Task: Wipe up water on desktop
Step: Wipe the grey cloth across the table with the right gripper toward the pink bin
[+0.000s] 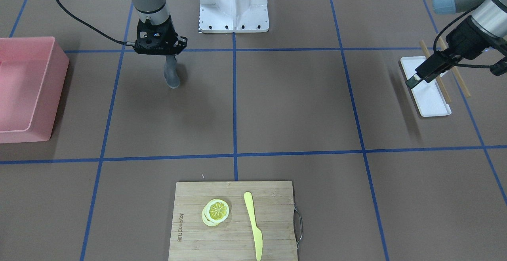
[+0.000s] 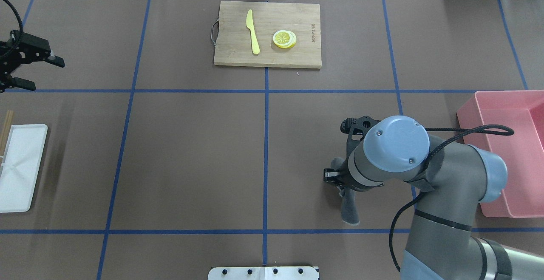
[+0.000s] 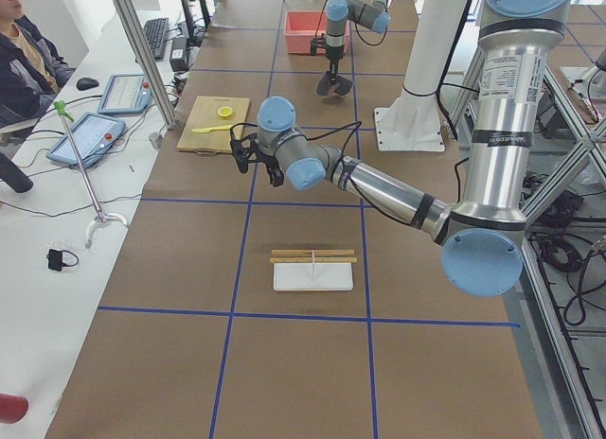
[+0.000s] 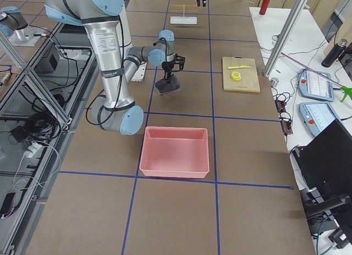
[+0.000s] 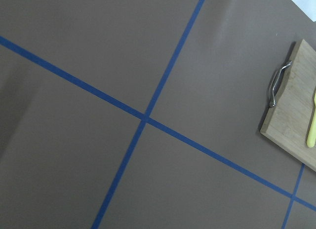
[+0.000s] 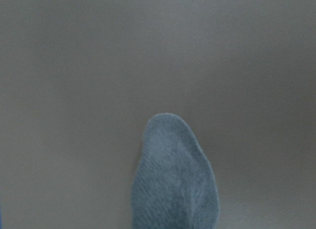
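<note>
Hanging from the right claw [image 1: 170, 56], pinched tight between its fingers, a grey cloth [image 1: 172, 74] drooped toward the brown desktop [image 1: 293, 102] directly underneath. The left claw [image 2: 40, 74] stood spread wide and empty, well off to the side.

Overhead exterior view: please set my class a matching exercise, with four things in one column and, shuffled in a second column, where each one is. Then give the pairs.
Things
1. grey cloth
2. yellow knife
3. pink bin
4. white tray

Places
A. on the bamboo cutting board, beside the lemon slices
B. at the view's left edge, next to the chopsticks
C. held in the right hand
D. at the view's right edge

Pairs: 1-C, 2-A, 3-D, 4-B
</note>
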You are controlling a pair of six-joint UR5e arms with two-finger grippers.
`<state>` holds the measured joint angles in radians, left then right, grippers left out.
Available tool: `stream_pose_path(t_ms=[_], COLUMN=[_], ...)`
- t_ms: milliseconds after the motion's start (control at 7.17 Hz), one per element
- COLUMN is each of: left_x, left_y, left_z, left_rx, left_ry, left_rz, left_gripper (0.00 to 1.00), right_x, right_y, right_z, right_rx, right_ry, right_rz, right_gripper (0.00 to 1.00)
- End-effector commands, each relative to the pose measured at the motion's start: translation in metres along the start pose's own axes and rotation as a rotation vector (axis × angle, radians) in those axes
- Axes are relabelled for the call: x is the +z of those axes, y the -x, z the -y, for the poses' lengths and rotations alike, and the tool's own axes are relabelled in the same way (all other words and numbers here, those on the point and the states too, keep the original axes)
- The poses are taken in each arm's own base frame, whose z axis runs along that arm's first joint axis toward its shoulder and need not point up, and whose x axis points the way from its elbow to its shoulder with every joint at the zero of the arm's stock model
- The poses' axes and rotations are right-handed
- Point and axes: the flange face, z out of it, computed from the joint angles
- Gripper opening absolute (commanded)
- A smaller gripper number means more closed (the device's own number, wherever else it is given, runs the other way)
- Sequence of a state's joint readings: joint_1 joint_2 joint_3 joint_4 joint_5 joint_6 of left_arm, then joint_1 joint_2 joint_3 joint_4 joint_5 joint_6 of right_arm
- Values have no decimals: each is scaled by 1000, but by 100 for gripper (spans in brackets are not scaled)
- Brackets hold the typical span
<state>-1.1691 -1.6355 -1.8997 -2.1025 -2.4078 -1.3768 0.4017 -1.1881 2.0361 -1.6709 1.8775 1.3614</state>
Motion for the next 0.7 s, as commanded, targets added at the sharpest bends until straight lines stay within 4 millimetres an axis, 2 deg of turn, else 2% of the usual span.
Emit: stream_pose_path(t_ms=[0, 139, 279, 418, 558], left_x=[-2, -2, -4, -6, -8], left_y=[6, 6, 8, 12, 14], left_z=[5, 6, 8, 14, 17], left_rx=[-1, -4, -9, -18, -25], left_ry=[2, 1, -4, -13, -19], left_rz=[2, 4, 4, 6, 6], left_gripper=[97, 97, 97, 97, 97], right_x=[-9, 0, 16, 8, 1], right_y=[71, 88, 93, 75, 23], right_z=[-10, -8, -3, 16, 53], right_rx=[-41, -47, -3, 17, 80], right_ry=[40, 44, 51, 113, 181], right_rz=[78, 146, 218, 235, 219], right_gripper=[0, 0, 0, 0, 0])
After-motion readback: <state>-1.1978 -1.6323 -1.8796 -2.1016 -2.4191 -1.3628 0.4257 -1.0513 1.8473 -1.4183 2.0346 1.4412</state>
